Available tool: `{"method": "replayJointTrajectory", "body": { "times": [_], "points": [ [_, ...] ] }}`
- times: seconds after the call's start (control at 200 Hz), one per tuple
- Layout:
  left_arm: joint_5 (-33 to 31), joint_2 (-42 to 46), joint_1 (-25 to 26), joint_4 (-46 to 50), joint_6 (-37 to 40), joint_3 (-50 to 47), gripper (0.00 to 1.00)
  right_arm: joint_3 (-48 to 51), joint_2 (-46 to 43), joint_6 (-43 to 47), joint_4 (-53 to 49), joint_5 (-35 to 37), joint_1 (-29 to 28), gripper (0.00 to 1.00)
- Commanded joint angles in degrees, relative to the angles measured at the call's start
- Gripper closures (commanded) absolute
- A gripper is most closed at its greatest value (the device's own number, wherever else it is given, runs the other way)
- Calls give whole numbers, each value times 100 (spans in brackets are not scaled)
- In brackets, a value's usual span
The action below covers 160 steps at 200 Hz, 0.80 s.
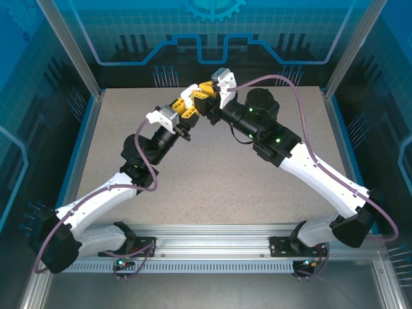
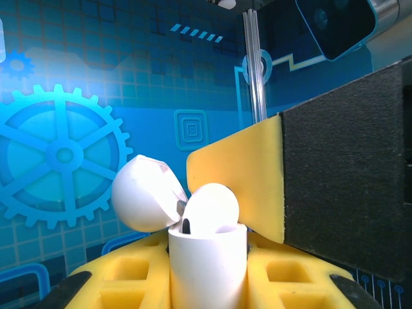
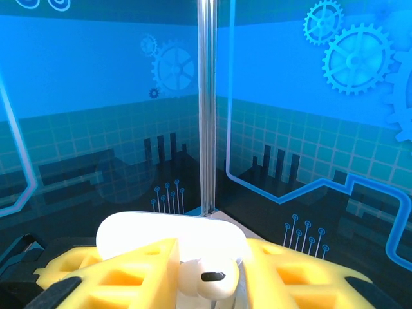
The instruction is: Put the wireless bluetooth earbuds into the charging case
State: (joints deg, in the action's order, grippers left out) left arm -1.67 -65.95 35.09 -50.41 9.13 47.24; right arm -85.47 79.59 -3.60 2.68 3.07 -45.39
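Above the far middle of the table, the left gripper is clamped on the white charging case - upright in the left wrist view, lid swung open leftward. One white earbud sits in its mouth, round head up and long axis upright. The right gripper flanks that earbud closely - whether it grips cannot be told.
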Motion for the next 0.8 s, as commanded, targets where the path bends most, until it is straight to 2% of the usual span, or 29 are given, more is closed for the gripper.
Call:
{"method": "replayJointTrajectory", "body": {
  "times": [0.0,0.25,0.795],
  "points": [
    [123,24,46,-264,32,289,100,61,-45,28,-83,-107,-162,64],
    [140,3,44,-239,14,313,100,58,-69,8,-100,-97,-164,58],
    [150,-53,42,-231,10,362,100,224,-224,-10,-110,-75,-160,54]
  ]
}}
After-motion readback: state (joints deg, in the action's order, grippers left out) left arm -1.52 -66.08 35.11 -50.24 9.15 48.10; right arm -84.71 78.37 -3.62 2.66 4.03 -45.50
